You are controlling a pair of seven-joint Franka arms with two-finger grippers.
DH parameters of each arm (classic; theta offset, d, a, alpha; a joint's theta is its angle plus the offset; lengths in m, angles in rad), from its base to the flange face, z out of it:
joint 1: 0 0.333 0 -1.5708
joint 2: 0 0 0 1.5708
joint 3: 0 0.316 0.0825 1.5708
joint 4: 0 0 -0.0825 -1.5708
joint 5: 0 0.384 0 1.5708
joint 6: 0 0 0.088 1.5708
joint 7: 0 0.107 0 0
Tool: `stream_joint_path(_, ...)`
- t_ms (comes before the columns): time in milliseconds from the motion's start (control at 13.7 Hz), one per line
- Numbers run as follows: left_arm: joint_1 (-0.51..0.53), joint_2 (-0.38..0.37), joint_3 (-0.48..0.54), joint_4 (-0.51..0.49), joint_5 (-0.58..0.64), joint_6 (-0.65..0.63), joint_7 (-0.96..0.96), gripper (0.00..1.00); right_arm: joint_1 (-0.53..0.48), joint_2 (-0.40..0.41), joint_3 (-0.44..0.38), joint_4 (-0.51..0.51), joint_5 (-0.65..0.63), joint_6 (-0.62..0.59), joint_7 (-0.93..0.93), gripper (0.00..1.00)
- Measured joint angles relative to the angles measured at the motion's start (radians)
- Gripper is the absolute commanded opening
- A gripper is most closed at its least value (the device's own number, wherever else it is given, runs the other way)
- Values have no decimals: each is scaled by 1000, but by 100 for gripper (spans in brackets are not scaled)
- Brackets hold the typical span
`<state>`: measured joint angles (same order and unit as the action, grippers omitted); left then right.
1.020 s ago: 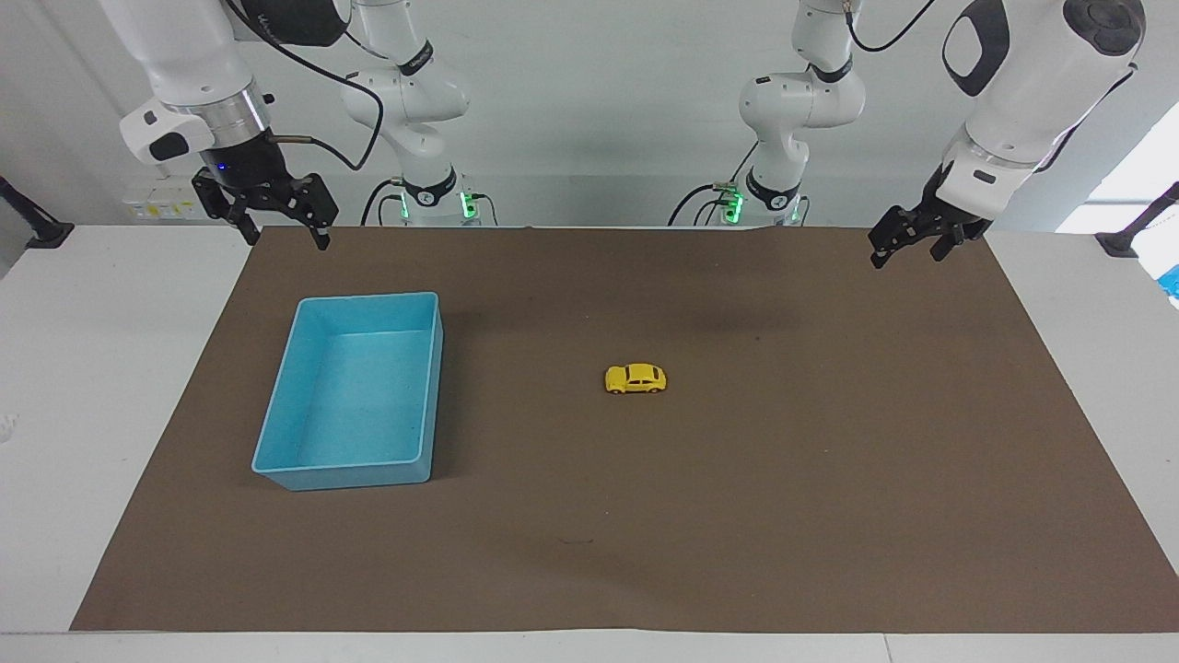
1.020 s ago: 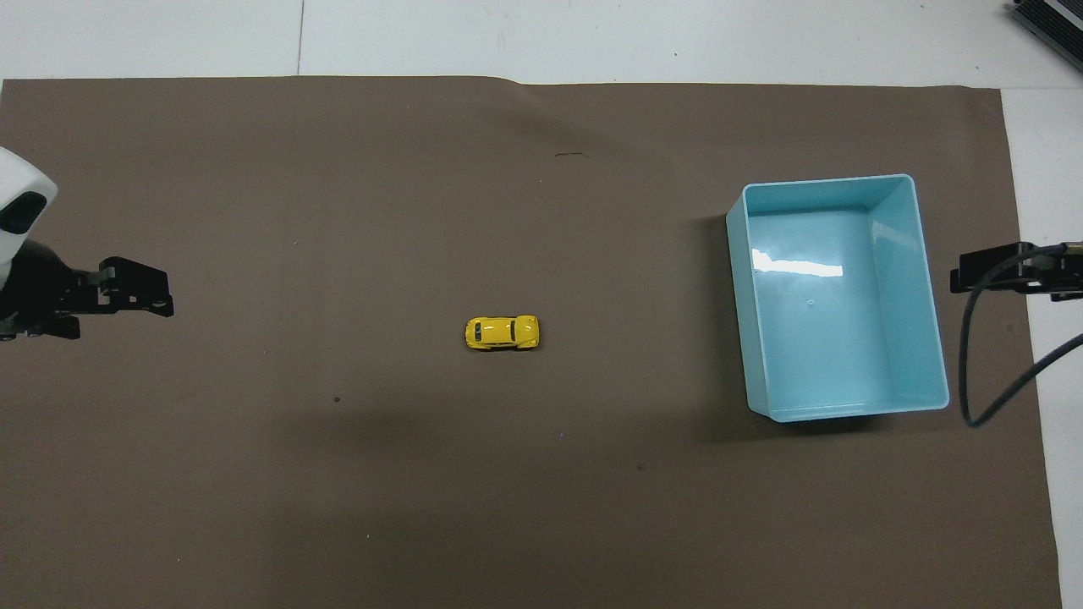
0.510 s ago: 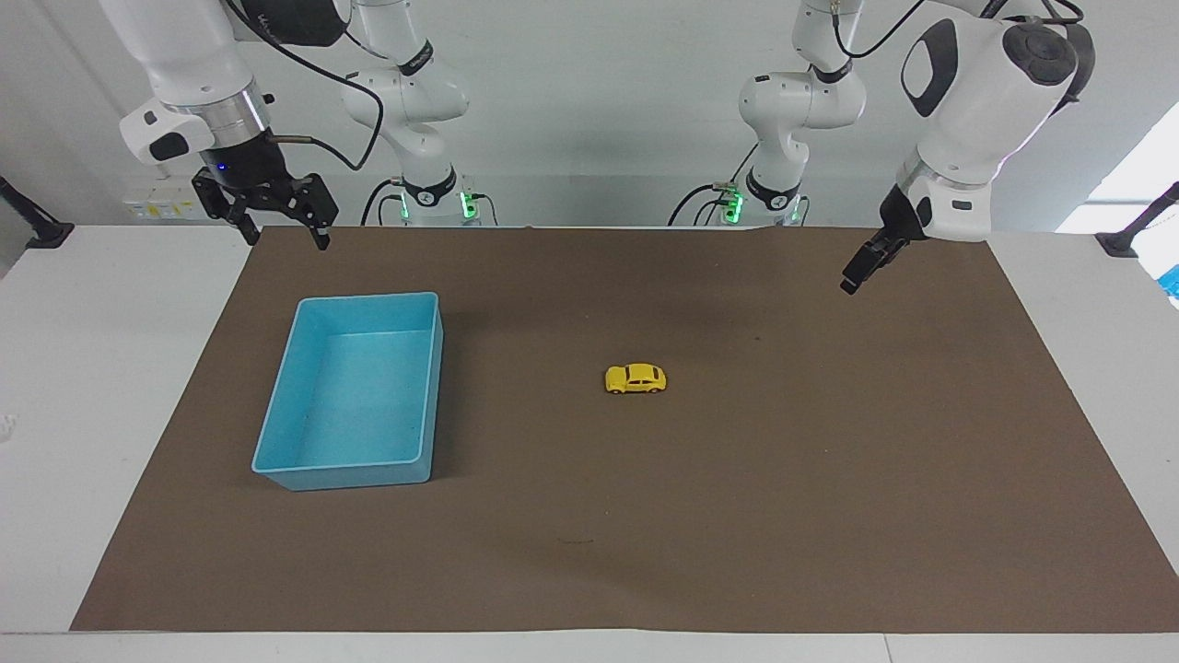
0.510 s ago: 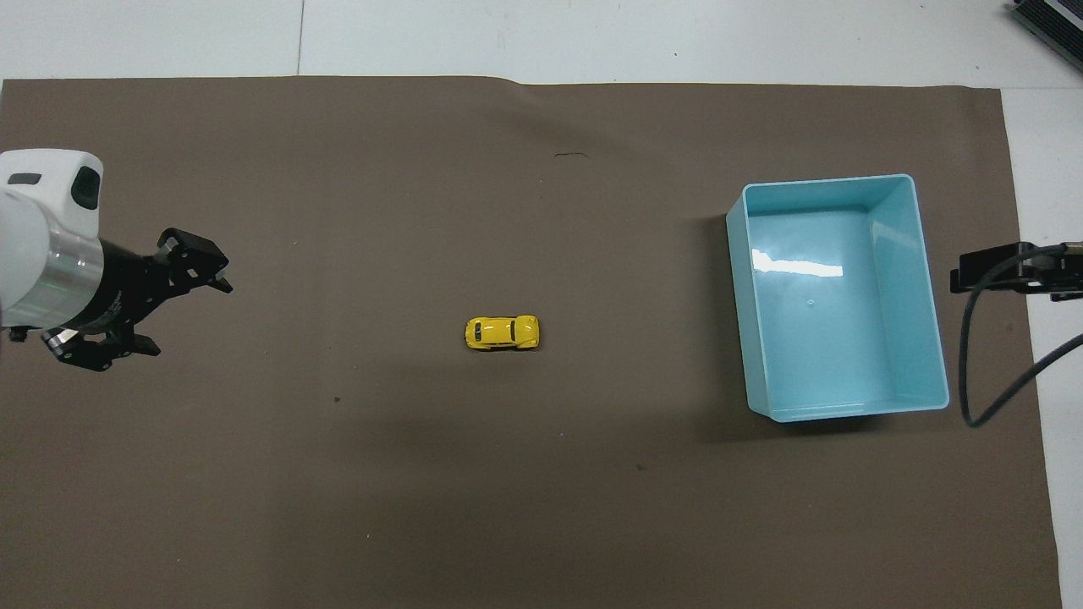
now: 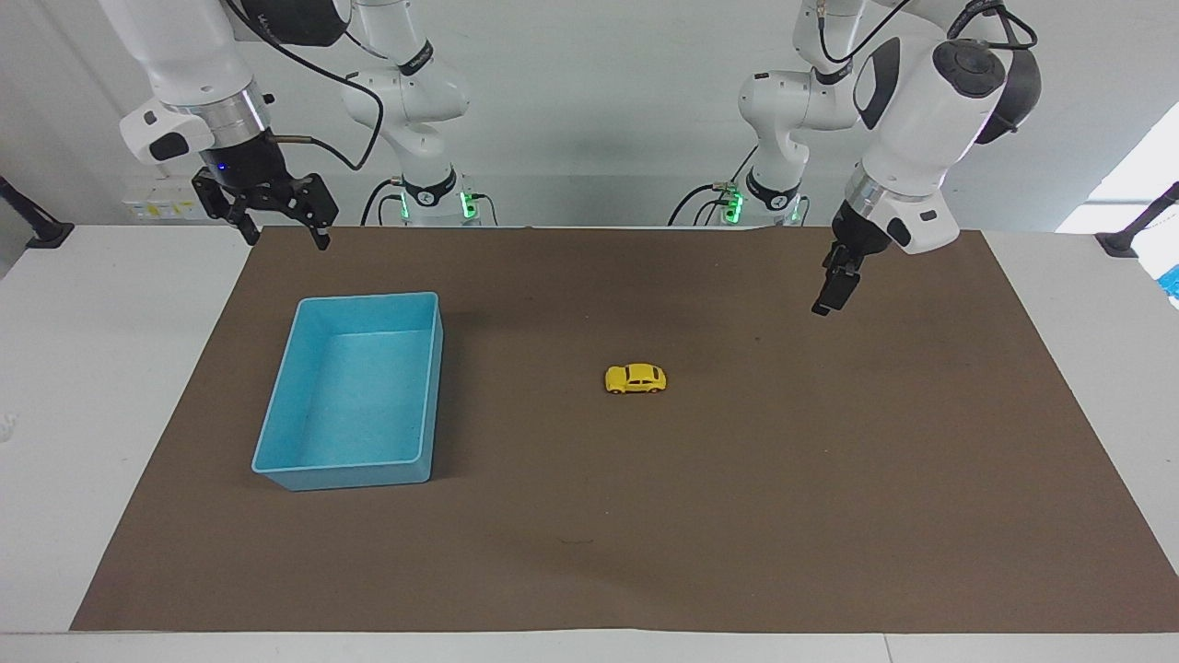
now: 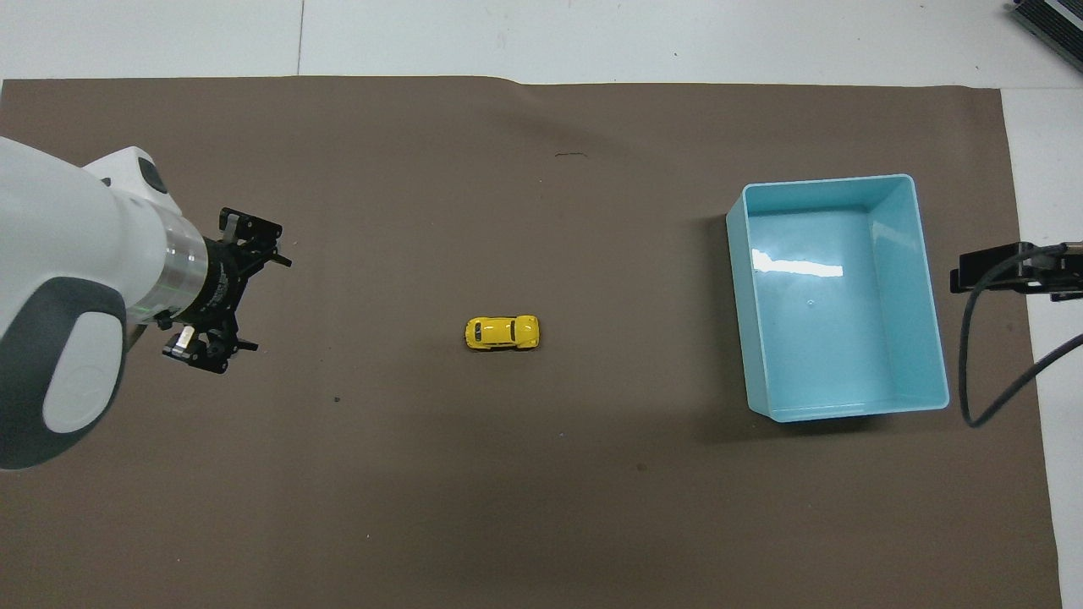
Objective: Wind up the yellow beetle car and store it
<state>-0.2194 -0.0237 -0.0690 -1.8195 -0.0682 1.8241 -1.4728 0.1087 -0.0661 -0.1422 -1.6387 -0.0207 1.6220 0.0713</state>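
Observation:
The yellow beetle car [image 5: 636, 378] stands on its wheels near the middle of the brown mat, and it also shows in the overhead view [image 6: 502, 332]. My left gripper [image 5: 826, 299] hangs open and empty in the air over the mat, toward the left arm's end of the table and well apart from the car. It also shows in the overhead view [image 6: 264, 303]. My right gripper [image 5: 286, 241] is open and empty and waits above the mat's edge, past the blue bin [image 5: 368, 299] toward the right arm's end. In the overhead view only its tip [image 6: 958, 279] shows beside the bin [image 6: 825, 182].
The brown mat [image 5: 737, 516] covers most of the white table. The empty blue bin sits on it toward the right arm's end. A black cable [image 6: 973, 372] hangs from the right arm beside the bin.
My left arm has swung in from the table's end toward the car, and its gripper has turned and come lower. The right arm, the car and the bin have not moved.

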Motion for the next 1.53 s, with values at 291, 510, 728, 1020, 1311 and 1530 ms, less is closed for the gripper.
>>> stream_joint_path(291, -98, 54, -1, -1, 0, 78, -216, 100, 0, 0, 0, 0, 0, 0, 0, 100)
stream_joint_path(510, -166, 102, -2, -1, 0, 112, -337, 100, 0, 0, 0, 0, 0, 0, 0, 100)
stream_joint_path(728, -249, 180, -3, 1, 7, 183, -466, 100, 0, 0, 0, 0, 0, 0, 0, 100)
stream_joint_path(1020, -305, 256, -3, 5, 19, 248, -553, 100, 0, 0, 0, 0, 0, 0, 0, 100)
stream_joint_path(1311, -343, 322, -3, 7, 56, 334, -655, 100, 0, 0, 0, 0, 0, 0, 0, 100)
stream_joint_path(1530, -381, 397, -3, 19, 122, 371, -755, 100, 0, 0, 1, 0, 0, 0, 0, 100)
